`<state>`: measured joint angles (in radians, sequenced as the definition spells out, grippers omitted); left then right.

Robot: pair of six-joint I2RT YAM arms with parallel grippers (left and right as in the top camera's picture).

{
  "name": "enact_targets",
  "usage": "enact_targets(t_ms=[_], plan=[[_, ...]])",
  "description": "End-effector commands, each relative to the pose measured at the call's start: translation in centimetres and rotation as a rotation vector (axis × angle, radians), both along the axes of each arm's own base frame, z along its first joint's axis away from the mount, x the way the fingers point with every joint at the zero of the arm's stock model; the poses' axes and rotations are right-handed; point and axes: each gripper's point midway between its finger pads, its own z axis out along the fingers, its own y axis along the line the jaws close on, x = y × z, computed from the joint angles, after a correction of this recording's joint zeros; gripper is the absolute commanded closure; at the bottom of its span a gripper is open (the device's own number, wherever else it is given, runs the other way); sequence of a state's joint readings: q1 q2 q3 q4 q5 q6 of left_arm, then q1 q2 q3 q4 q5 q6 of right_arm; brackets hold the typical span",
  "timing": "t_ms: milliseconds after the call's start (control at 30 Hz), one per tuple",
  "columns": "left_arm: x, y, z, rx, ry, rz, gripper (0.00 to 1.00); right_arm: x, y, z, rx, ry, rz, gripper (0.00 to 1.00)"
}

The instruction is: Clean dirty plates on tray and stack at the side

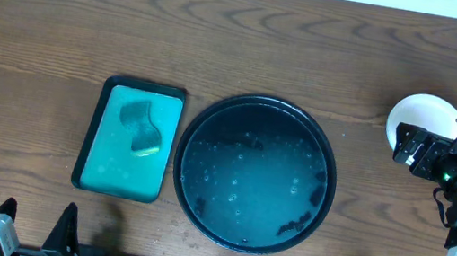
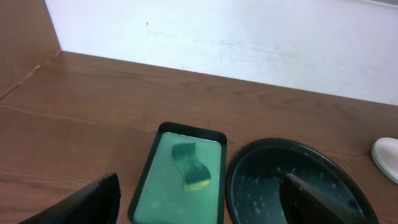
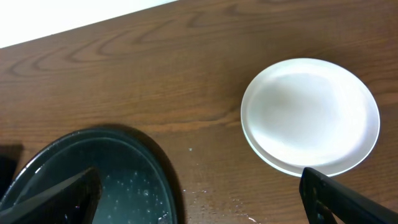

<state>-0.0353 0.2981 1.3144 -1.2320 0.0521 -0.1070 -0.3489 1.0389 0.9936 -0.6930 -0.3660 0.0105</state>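
Observation:
The black round tray (image 1: 211, 125) lies mid-table, wet with droplets and holding no plates; it also shows in the left wrist view (image 2: 292, 144) and the right wrist view (image 3: 134, 138). The plates (image 1: 421, 116) sit stacked on the table to the tray's right, white one on top and clean at centre, seen in the right wrist view (image 3: 311, 115) and at the edge of the left wrist view (image 2: 388, 158). My right gripper (image 1: 403, 143) (image 3: 200, 180) is open and empty, hovering between stack and tray. My left gripper (image 1: 37, 222) (image 2: 200, 190) is open and empty at the near left edge.
A teal rectangular tray (image 1: 99, 145) (image 2: 155, 186) lies left of the black tray, with a green and yellow sponge (image 1: 140, 126) (image 2: 191, 167) in it. Water drops wet the wood (image 3: 249, 202) between tray and stack. A wall runs along the far table edge.

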Motion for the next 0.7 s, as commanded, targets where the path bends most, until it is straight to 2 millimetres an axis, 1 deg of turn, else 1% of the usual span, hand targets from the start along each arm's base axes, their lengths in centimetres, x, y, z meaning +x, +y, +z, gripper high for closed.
enact_targets(t_ms=[0,167,333,400,467,533,667], plan=[[0.0,0.2,0.1,0.012,-0.001,0.009,0.18,0.1,0.1,0.4,-0.012,-0.011,0.011,0.01],[0.0,0.2,0.1,0.012,0.003,0.009,0.18,0.1,0.1,0.4,-0.012,-0.01,0.011,0.01],[-0.6,0.2,-1.6,0.015,0.075,0.01,0.18,0.1,0.1,0.4,-0.012,-0.011,0.011,0.01],[-0.6,0.4,-1.8,0.02,0.08,0.02,0.18,0.1,0.1,0.4,-0.012,-0.011,0.011,0.01],[0.0,0.8,-1.8,0.038,0.073,0.04,0.18,0.1,0.1,0.4,-0.012,-0.011,0.011,0.01],[0.6,0.8,-2.4,0.046,0.088,0.037,0.18,0.1,0.1,0.4,-0.012,-0.011,0.011,0.01],[3.1,0.7,-4.1,0.049,0.104,0.035,0.18,0.1,0.1,0.4,-0.012,-0.01,0.011,0.01]])
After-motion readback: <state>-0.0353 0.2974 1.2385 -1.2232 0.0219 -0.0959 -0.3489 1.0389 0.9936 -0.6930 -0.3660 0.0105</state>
